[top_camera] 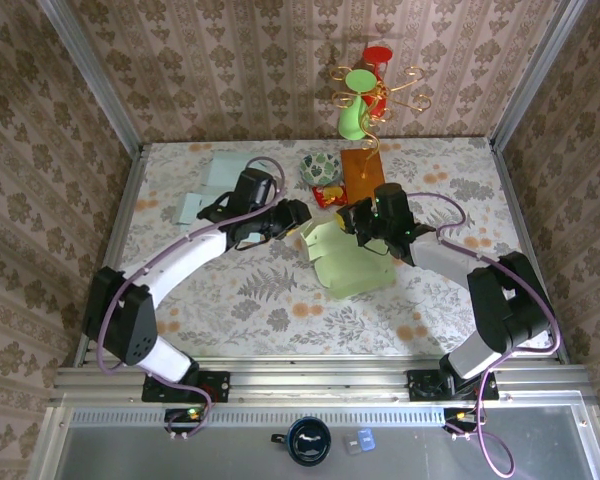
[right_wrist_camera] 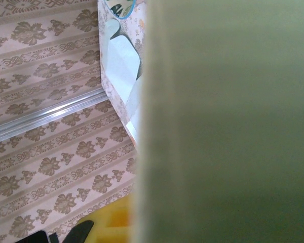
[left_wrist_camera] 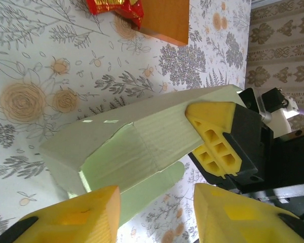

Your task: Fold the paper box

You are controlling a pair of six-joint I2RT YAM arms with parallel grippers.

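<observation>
Paper box (top_camera: 348, 258) half-raised at bench (top_camera: 230, 300) middle | right gripper (top_camera: 354, 219) jaws seemingly clamped on its panel | left gripper (top_camera: 299, 214) jaws apart | press flap along crease, right holding firm

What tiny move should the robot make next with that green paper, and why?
Probably the left gripper should ease forward and close on the raised edge of the paper box: its fingers stand open just short of it, while the right gripper already pinches the other end, holding that panel up.

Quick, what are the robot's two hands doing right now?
Left gripper: open.
Right gripper: closed on the paper box.
</observation>
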